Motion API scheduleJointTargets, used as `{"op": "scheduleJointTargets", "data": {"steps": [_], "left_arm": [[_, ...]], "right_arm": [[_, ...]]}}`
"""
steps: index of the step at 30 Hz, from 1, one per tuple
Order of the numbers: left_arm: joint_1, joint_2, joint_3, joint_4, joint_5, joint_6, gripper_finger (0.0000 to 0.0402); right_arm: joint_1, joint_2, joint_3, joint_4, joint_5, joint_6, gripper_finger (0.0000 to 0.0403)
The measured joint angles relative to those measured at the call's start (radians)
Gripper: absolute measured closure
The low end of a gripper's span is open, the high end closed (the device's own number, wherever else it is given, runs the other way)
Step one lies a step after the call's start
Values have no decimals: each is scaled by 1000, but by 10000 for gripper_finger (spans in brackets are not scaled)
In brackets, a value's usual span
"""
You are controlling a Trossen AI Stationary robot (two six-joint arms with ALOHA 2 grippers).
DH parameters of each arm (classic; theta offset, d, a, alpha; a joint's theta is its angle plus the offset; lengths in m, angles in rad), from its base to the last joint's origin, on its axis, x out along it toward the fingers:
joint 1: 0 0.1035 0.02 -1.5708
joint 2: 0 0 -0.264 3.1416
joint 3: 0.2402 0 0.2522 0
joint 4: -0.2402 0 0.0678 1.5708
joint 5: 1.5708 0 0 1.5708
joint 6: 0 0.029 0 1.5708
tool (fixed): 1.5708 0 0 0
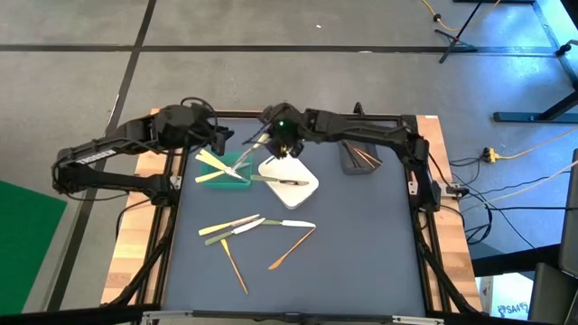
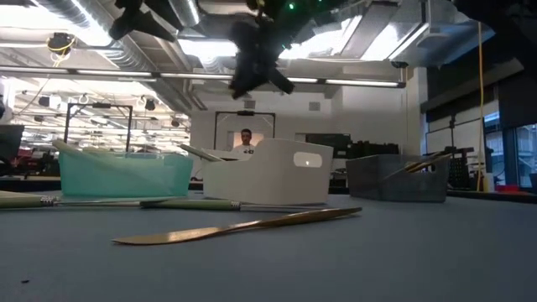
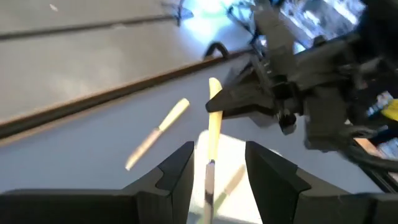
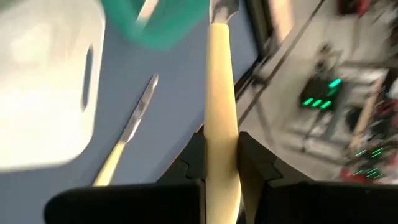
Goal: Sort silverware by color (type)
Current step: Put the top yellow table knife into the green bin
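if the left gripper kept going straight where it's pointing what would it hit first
Probably the pale yellow utensil lying between the left gripper fingers. The right gripper is shut on its handle. Beyond it the line runs into the right arm's wrist. Depth is hard to judge from the wrist view.

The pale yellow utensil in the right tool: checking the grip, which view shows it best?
Right wrist view: the pale yellow utensil fills it, pinched in the right tool. Left wrist shows it between the left tool's fingers; high shows it tiny; low, nothing clear.
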Motion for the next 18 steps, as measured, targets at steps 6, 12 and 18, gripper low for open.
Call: {"op": "scheduleJointTargets", "data": {"steps": [6, 12, 18], "left_arm": [[15, 27, 0, -15, 152, -21, 264], [15, 43, 0, -15, 248, -42, 264], [12, 43, 0, -19, 281, -42, 264]], "right_arm": [[72, 0, 0, 124, -1, -63, 368], [122, 0, 0, 177, -1, -107, 368], [145, 0, 0, 197, -1, -129, 368]]}}
